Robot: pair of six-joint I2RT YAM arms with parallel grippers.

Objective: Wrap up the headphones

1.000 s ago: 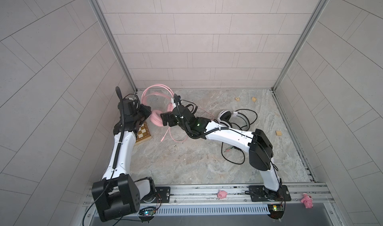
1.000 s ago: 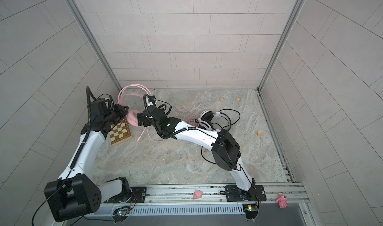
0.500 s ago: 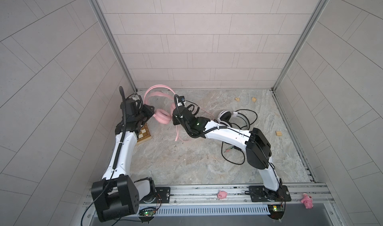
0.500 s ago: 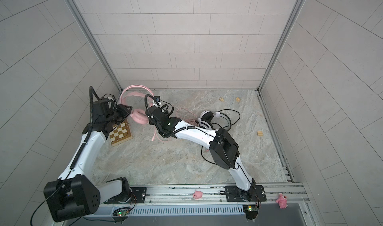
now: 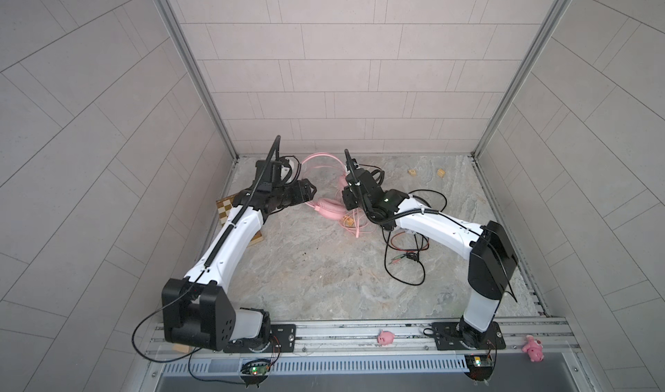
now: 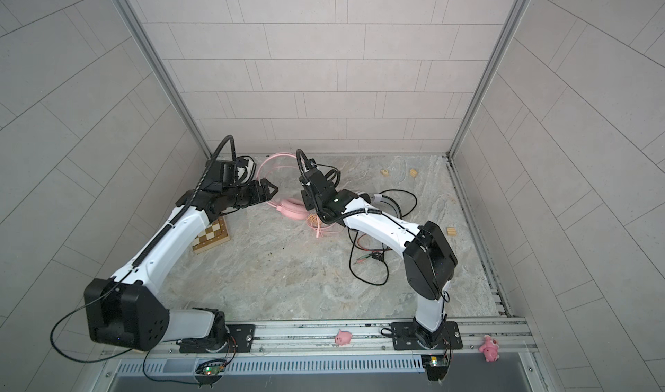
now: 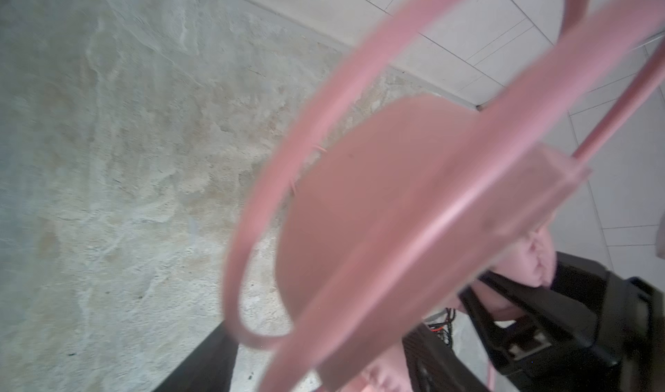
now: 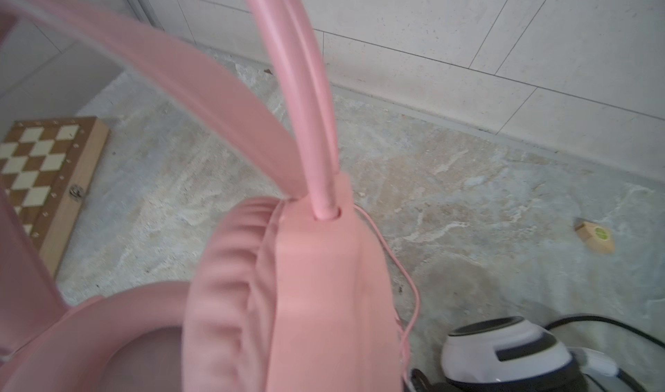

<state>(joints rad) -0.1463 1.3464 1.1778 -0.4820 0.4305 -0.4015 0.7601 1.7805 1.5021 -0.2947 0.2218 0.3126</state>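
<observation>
The pink headphones (image 5: 329,208) stand at the back left of the floor, headband (image 6: 273,160) arching upward. My right gripper (image 5: 346,196) is shut on one pink ear cup (image 8: 316,282), which fills the right wrist view. My left gripper (image 5: 311,191) is open just left of the headset, and its fingers (image 7: 205,361) stand either side of the blurred pink band. The pink cable (image 6: 320,226) lies bunched on the floor. The white-and-black headphones (image 6: 381,199) lie behind my right arm, with their black cable (image 5: 406,264) trailing forward.
A folded chessboard (image 6: 212,233) lies under my left arm by the left wall. Small wooden blocks (image 5: 413,171) are scattered at the back right and near the right wall (image 6: 451,231). Two pink pig toys (image 5: 385,337) sit on the front rail.
My right gripper closed on the pink ear cup. My left gripper then opened and let go of the headband, moving right. The headset shifted right with the right gripper.
</observation>
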